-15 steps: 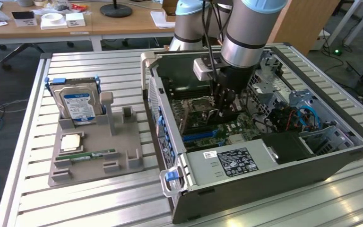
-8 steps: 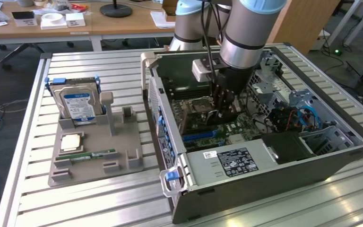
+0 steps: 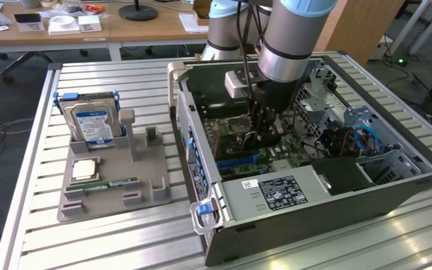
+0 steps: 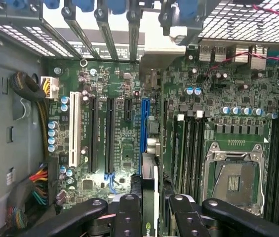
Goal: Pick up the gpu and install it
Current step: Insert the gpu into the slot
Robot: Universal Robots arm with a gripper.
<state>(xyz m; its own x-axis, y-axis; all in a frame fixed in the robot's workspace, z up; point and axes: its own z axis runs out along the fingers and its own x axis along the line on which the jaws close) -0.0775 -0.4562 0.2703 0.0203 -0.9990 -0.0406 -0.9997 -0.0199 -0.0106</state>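
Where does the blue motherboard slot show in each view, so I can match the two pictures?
Exterior view: the blue slot lies on the motherboard inside the case, just camera-side of the gripper.
Wrist view: the blue slot runs mid-picture, roughly in line with the gpu held in the gripper.
Shared landmark: the empty CPU socket beside it.

gpu (image 4: 149,173) is seen edge-on only, and most of it is cut off by the frame edge, as are the fingers (image 4: 129,217) of the hand (image 4: 155,212). Seating in the blue slot (image 4: 144,123) can't be judged. In the exterior view the card is masked by the arm (image 3: 287,39). Text on the label (image 3: 274,190) is too small to be read.
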